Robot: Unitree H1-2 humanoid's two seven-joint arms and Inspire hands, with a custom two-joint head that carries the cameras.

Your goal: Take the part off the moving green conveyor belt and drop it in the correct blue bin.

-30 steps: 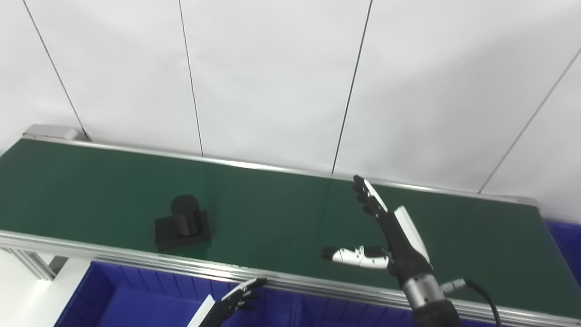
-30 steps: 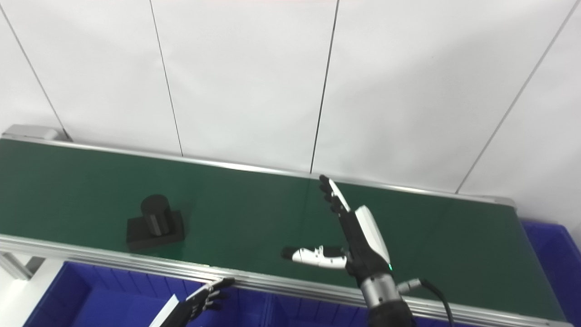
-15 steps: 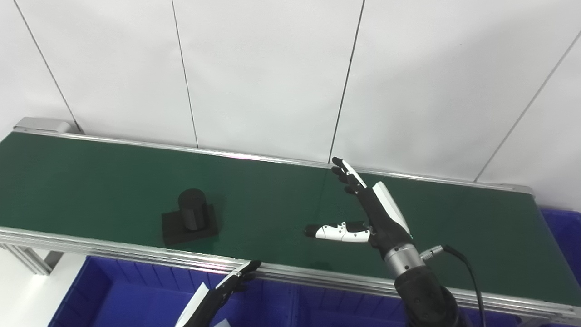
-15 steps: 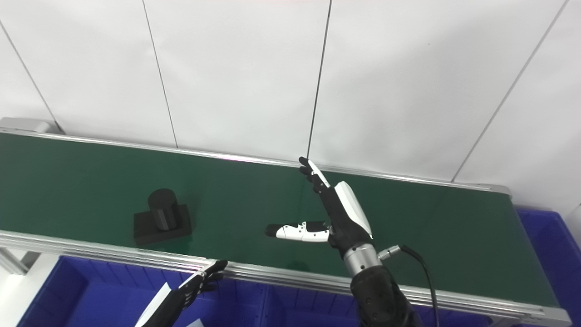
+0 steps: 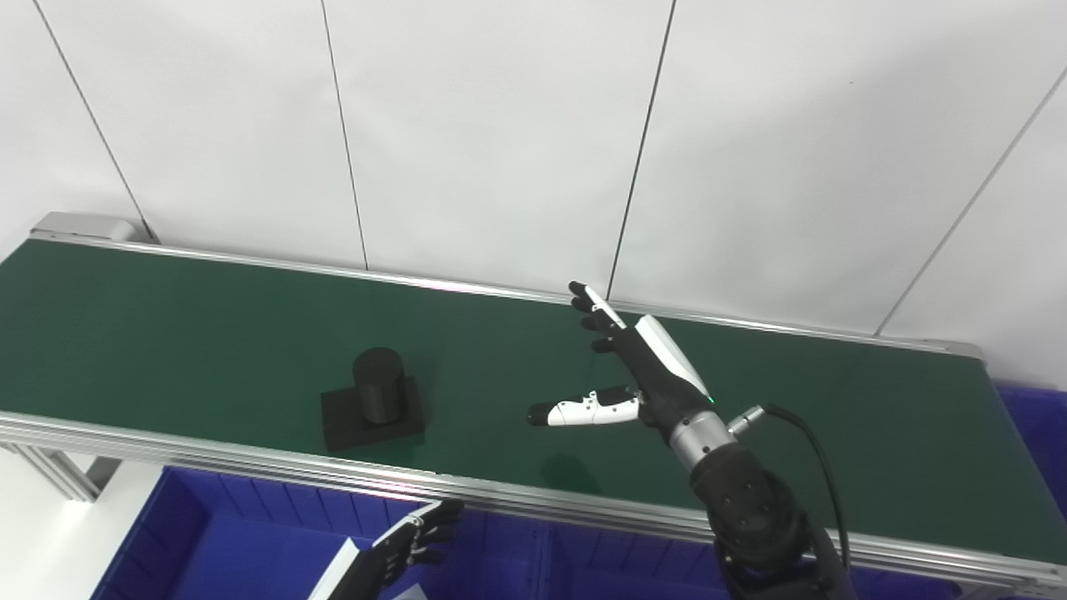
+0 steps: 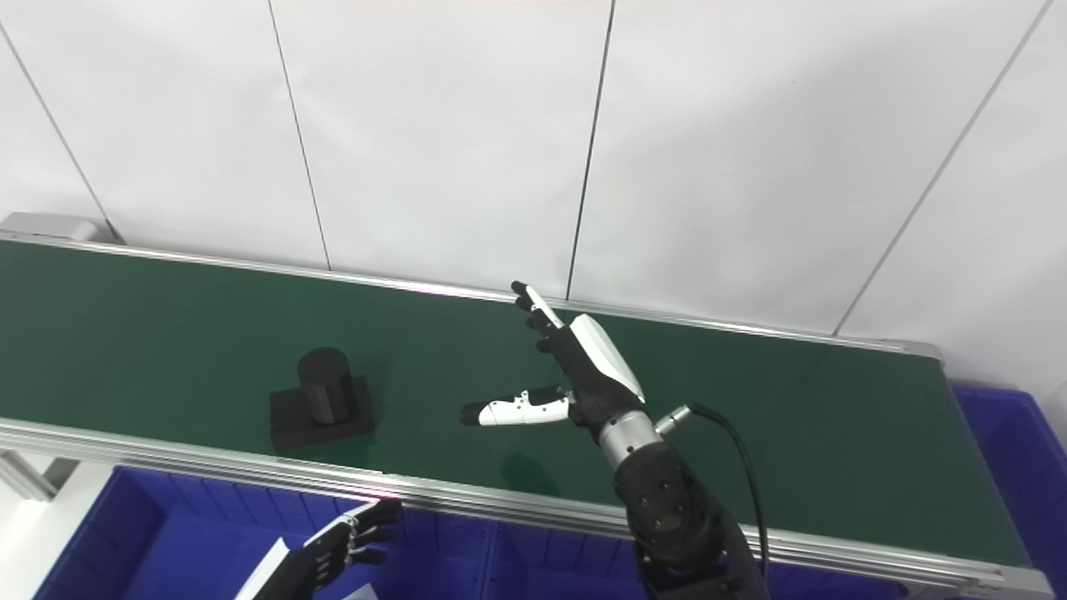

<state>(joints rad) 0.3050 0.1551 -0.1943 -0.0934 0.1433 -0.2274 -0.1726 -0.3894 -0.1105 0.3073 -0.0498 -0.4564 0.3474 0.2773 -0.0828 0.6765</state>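
conveyor belt (image 5: 208, 333), dark green with silver rails, runs across the scene in front of a white panelled wall. right robot hand (image 5: 633, 379) hovers over the middle of the belt, spread wide and holding nothing, its fingers (image 5: 593, 307) pointing toward the far rail and its thumb (image 5: 575, 411) stretched sideways. part (image 5: 373, 406), a black upright cylinder standing on a flat square base, sits on the belt off the thumb side of this hand, clearly apart from it and close to the near rail. left robot hand (image 6: 342, 546) is low at the picture's bottom edge, below the near rail and over a blue bin (image 5: 233, 542), fingers loosely apart and empty. another blue bin (image 6: 1013, 454) shows beyond the belt's end on the far side of the right robot hand. judged risks: since the task says the belt is moving, a mistimed close could let the fingers shut on air, or the thumb could knock the tall cylinder and tip the part; a grasp on the smooth cylinder alone might slip under the base's weight; and with the part so near the rail, a nudge could push it against the rail's edge.
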